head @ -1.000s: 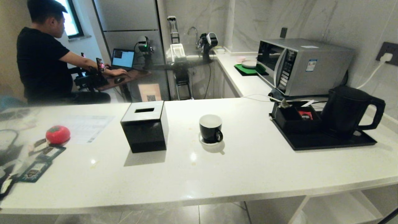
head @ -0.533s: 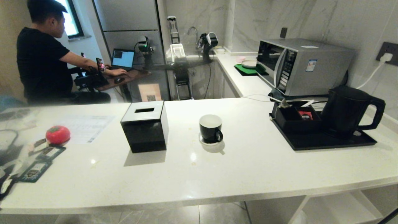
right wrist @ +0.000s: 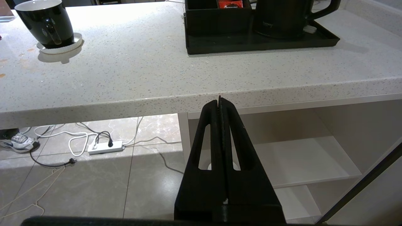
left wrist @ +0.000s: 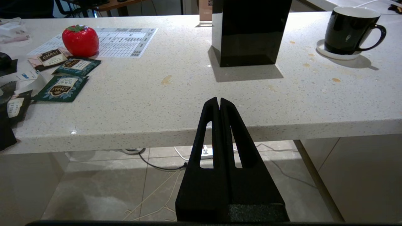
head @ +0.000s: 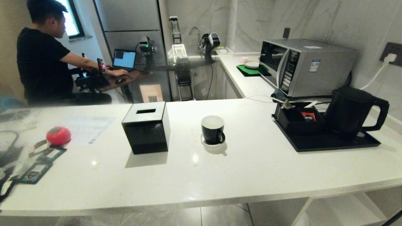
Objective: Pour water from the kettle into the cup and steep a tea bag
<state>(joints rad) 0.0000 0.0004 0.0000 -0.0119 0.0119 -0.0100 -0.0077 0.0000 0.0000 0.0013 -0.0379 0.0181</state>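
Cup point(head: 213, 129) stands on its saucer point(head: 208, 143) mid-counter; at 3 o'clock of it we find the kettle point(head: 348, 112) on a black tray point(head: 317, 143); the tea bag point(head: 287, 104) sits at the organiser box's point(head: 293, 121) 11 o'clock corner; left gripper point(left wrist: 219, 102) and right gripper point(right wrist: 219, 102) hang below the counter edge, fingers closed, empty.

Black kettle point(head: 348, 111) upright, cup point(head: 213, 129) on saucer, tea bag point(head: 287, 104) beside kettle

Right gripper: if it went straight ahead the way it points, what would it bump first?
Probably the front edge of the white counter; the shut right gripper points at it, though depth is unclear.
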